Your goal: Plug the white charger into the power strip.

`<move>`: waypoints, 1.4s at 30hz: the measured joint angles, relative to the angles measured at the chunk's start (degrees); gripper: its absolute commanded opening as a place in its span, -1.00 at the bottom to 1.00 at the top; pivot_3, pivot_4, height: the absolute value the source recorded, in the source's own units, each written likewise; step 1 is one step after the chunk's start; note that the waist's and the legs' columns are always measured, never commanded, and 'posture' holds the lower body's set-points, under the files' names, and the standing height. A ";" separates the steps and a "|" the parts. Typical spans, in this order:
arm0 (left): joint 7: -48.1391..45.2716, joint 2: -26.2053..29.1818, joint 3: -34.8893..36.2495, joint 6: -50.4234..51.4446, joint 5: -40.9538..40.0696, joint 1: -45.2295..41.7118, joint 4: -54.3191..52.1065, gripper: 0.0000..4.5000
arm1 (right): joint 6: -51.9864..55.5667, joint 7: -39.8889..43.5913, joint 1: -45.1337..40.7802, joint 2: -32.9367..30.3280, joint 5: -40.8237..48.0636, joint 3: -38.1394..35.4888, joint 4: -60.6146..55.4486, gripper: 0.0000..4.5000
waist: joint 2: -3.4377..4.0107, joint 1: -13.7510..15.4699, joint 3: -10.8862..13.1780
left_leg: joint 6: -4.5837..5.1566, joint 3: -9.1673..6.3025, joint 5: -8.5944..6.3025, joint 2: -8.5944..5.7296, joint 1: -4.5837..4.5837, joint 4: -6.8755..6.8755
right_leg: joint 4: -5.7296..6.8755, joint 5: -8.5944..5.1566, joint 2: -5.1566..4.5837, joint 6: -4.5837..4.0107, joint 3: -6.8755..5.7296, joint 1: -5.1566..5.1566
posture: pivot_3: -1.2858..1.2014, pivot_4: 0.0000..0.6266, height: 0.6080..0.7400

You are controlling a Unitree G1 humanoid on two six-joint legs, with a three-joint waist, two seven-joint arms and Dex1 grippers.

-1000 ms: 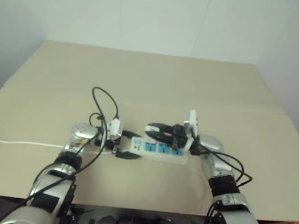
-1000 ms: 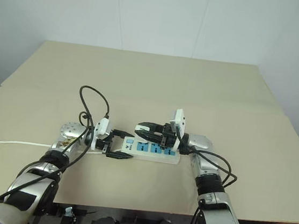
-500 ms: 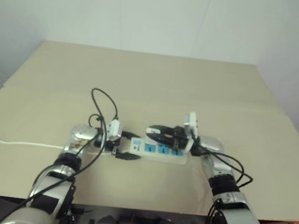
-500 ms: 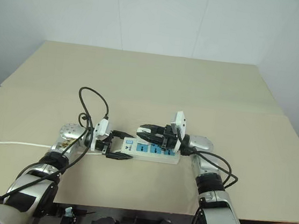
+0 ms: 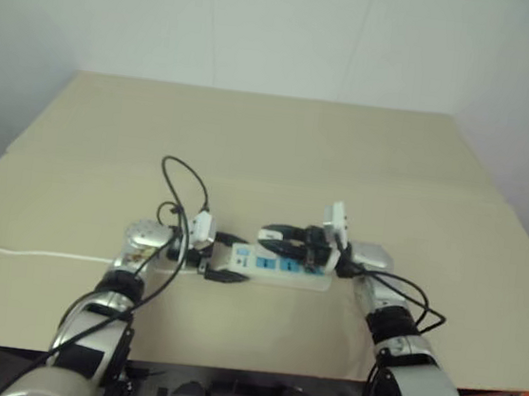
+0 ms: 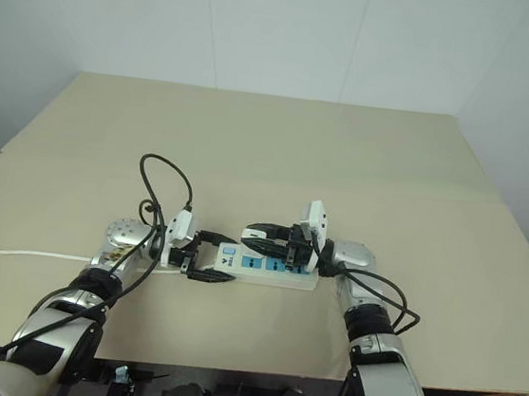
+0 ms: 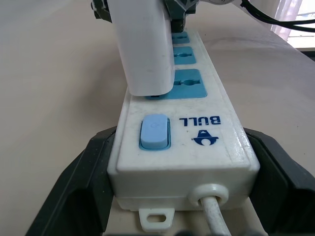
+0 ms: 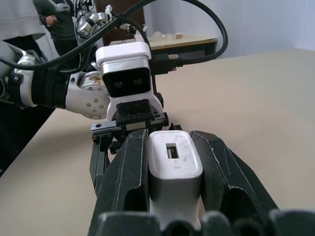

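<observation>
Right gripper, its two black fingers clamped against the flat sides of the white charger, which carries a small rectangular port on the face turned to the wrist camera. In the head views this gripper reaches in from 3 o'clock and holds the charger over the power strip, at the blue socket face next to the switch end. In the left wrist view the charger stands upright, its lower edge at that socket face; whether its pins are fully seated cannot be told. Left gripper, reaching in from 9 o'clock, jaws spread wide and set one on each long side of the strip's switch end; its black fingers lie against the strip's white casing. The blue switch lies between the cable exit and the charger. A white cable runs from the strip towards 9 o'clock across the tan table. The strip lies flat near the table's 6 o'clock edge, long axis running from 9 to 3 o'clock.
</observation>
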 measured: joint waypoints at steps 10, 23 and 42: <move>0.41 0.64 0.00 0.77 0.41 0.18 0.27 0.47 | -5.19 0.23 -2.00 0.76 -2.06 1.76 4.96 -0.51 | 0.02 -0.28 -0.04 | -0.01 0.01 0.01 0.00 0.22 0.00 | 0.05 0.00 0.01 0.00 0.05 0.14 | 0.03 -0.52 1.00; 1.06 0.83 -0.01 1.02 0.56 0.34 0.77 0.47 | -4.67 -0.50 -3.54 0.72 -2.71 2.77 7.86 -0.51 | 0.00 -0.42 -0.26 | -0.03 0.02 0.02 0.01 0.46 0.00 | 0.07 0.00 0.02 -0.01 0.12 0.23 | 0.03 -0.52 1.00; 1.69 1.05 0.00 1.02 0.68 0.37 1.89 0.47 | -5.98 -2.99 -4.19 0.39 -4.18 4.48 9.84 -0.08 | -0.02 -1.16 -0.71 | -0.08 0.01 0.05 0.01 0.66 0.01 | 0.24 0.00 0.02 -0.02 0.20 0.31 | 0.03 -0.52 1.00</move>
